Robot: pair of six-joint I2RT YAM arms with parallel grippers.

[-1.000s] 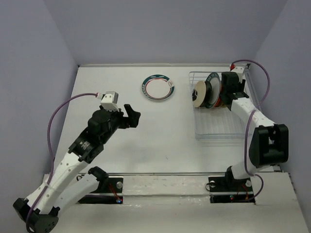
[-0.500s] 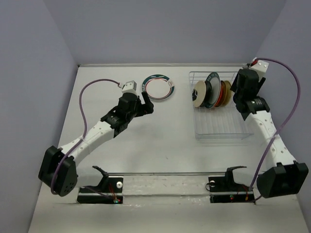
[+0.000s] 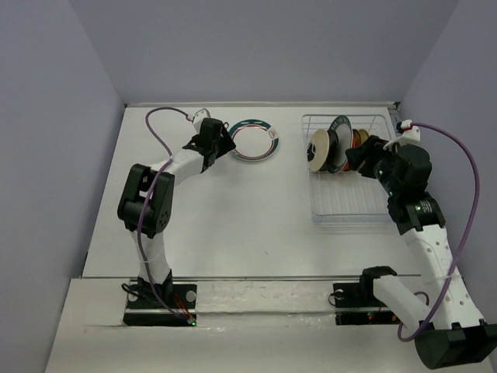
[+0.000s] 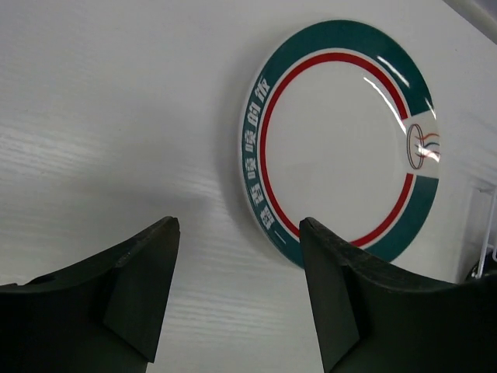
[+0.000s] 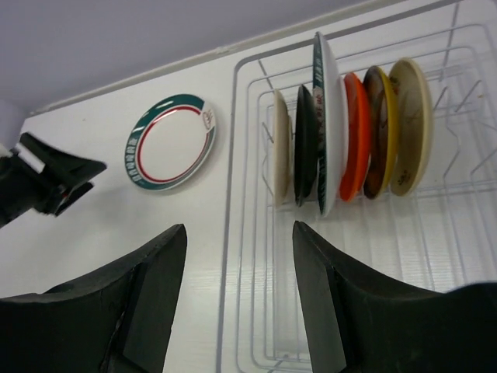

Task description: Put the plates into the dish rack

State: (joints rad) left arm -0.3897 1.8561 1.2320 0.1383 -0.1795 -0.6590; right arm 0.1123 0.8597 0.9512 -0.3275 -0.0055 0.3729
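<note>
Teal-rimmed plate (image 4: 342,140) flat on table (image 4: 116,116), edge just beyond spread left tool (image 4: 237,233).

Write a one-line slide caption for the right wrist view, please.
Past the open right gripper, six plates stand in the dish rack; one teal-rimmed plate lies flat on the table.

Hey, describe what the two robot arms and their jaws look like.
Both the left arm and right arm have white links with black joint housings. A thin purple cable loops to each wrist. The jaws are dark, matte and wedge-shaped.
</note>
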